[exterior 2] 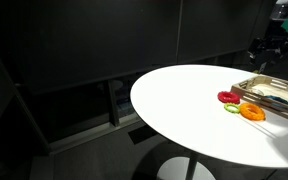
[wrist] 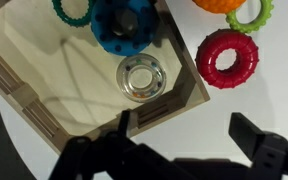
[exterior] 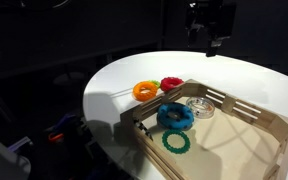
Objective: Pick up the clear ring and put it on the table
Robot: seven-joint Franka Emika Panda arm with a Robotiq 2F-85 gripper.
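Observation:
The clear ring (wrist: 142, 78) lies flat inside the light wooden slatted tray (wrist: 176, 104), near its corner, next to a blue ring (wrist: 124, 22). It shows faintly in an exterior view (exterior: 199, 105). The tray stands on the round white table (exterior: 254, 80), which also shows in the other exterior view (exterior 2: 184, 100). My gripper (wrist: 189, 135) is open and empty. Its dark fingers hang above the tray's corner and the bare table beside it. In both exterior views the gripper (exterior: 212, 38) (exterior 2: 269, 45) is well above the table.
A teal-green ring (wrist: 72, 10) lies in the tray (exterior: 224, 125) beyond the blue ring (exterior: 174, 116). On the table outside the tray are a red ring (wrist: 227, 58), an orange ring (exterior: 144, 90) and a small lime ring (wrist: 252, 15). The surroundings are dark.

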